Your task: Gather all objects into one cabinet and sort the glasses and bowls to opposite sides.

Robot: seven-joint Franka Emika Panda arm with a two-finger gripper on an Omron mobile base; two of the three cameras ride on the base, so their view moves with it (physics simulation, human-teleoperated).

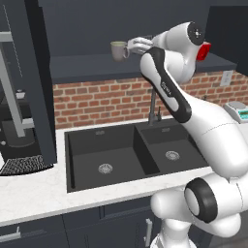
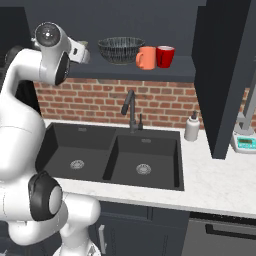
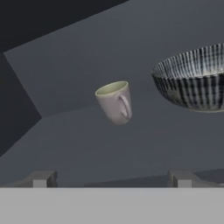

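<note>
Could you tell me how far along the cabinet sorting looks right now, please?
All four items sit on the cabinet shelf. The beige mug stands free beyond the open gripper. The orange cup and red mug are across the bowl from it, so the cups remain split.

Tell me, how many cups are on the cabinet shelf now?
3: the beige mug stands at the shelf's left end, before the gripper; the orange cup and the red mug stand together right of the bowl. Others may be hidden.
</note>
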